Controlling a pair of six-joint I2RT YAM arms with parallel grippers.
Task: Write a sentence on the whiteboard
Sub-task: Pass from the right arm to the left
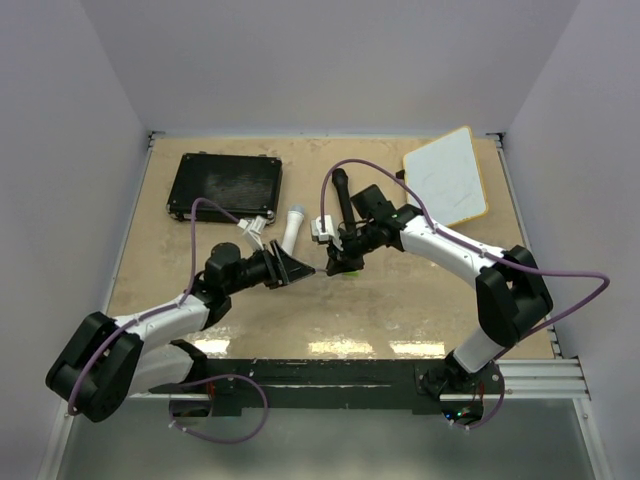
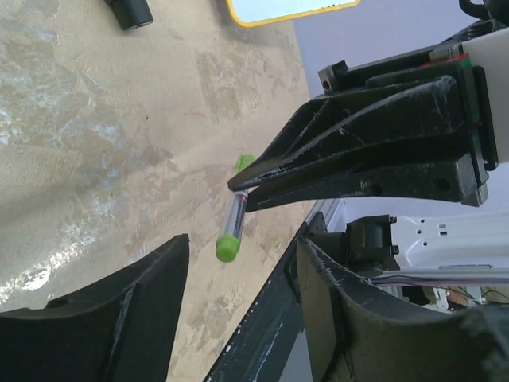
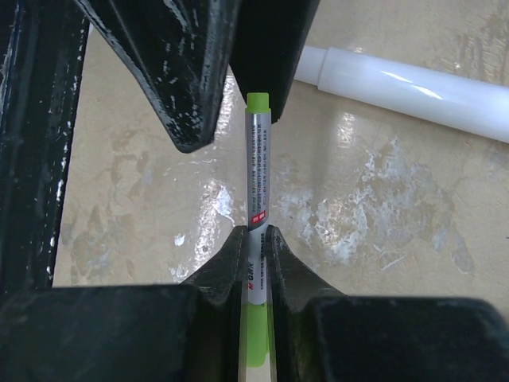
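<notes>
Top external view: the whiteboard (image 1: 447, 177) is seen lying flat at the far right corner of the bench (image 1: 400, 310), set at a slant and well apart from both hands. Whether anything is written on it cannot be told at this size. A black case (image 1: 224, 185) is laid at the far left. Between the case and the board, a white tube (image 1: 293, 228) and a dark cylinder (image 1: 340, 195) are seen on the bench. Near the middle, the left hand (image 1: 300, 271) and the right hand (image 1: 338, 263) are held tip to tip, with a green marker (image 1: 347, 270) at the point where they meet.

Left wrist view: the left hand's two fingers (image 2: 119, 310) are shown spread, with a wide gap between them. Above that gap the right hand is seen with its fingers pressed together on the marker's grey barrel, which is pinched near the upper green end. The lower green end hangs free, just above the gap and clear of the bench. A yellow-rimmed corner of the whiteboard is caught at the top edge of the picture.

Right wrist view: the marker is pinched between the right hand's fingertips low on its printed barrel. Its far green end is flanked by the left hand's two fingers. The left-side finger is held apart from it. Whether the other finger touches the marker cannot be told. The white tube is seen lying on the bench beyond.
</notes>
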